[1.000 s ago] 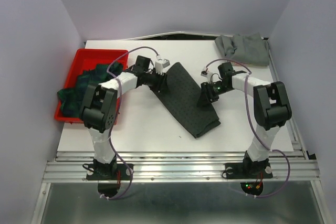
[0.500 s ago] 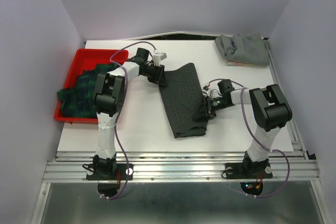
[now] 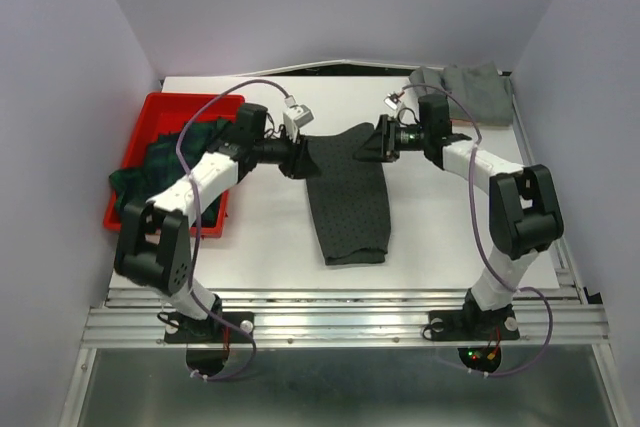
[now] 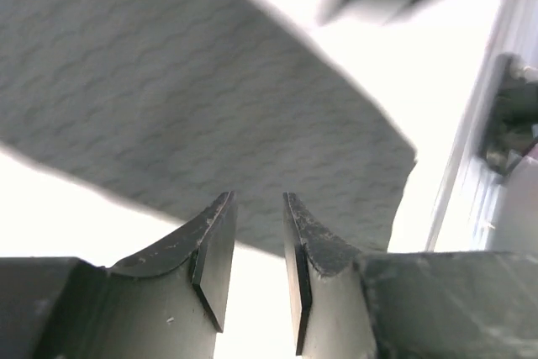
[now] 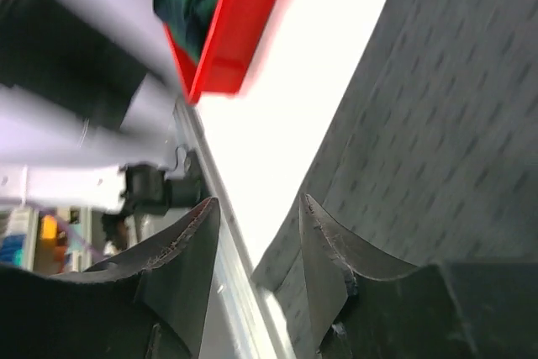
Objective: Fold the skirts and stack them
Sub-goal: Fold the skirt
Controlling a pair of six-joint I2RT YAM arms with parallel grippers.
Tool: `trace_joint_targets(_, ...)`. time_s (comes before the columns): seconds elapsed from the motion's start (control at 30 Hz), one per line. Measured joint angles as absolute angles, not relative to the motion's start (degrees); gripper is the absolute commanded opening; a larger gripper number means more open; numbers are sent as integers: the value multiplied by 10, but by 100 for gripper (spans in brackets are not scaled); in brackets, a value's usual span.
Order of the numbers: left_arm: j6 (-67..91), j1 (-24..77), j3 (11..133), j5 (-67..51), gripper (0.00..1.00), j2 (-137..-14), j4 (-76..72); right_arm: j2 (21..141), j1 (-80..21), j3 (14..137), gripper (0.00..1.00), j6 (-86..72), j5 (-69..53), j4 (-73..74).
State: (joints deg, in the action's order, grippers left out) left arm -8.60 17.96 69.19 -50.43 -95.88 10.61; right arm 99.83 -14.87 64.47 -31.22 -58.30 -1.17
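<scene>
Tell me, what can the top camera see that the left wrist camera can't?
Only the top camera shows the red tray holding the plaid skirt, and the grey skirt at the far right of the table. Only the left wrist camera shows the cloth's fine wavy pattern up close and the narrow gap between its own fingers. Both show the charcoal skirt and the left gripper.

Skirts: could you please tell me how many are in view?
3: charcoal dotted skirt mid-table, plaid skirt in the red tray, grey skirt at the far-right corner; some may be hidden.
</scene>
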Motion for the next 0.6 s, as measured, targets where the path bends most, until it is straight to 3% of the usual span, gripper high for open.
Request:
trace_joint_targets(0.1,-44,234,589,-529,41,-858,-7,1055,-143,701,47,-324,-587,-48)
trace_joint_targets(0.2,38,292,537,-560,40,-844,-119,1112,-142,714,47,-336,-589,-61)
trace_joint_targets(0.43,361,416,446,-565,42,-1006,-474,1169,-140,714,48,-358,-590,-59)
trace_joint_targets(0.6,495,446,444,-529,46,-1101,-611,1159,-138,714,54,-356,-598,-64)
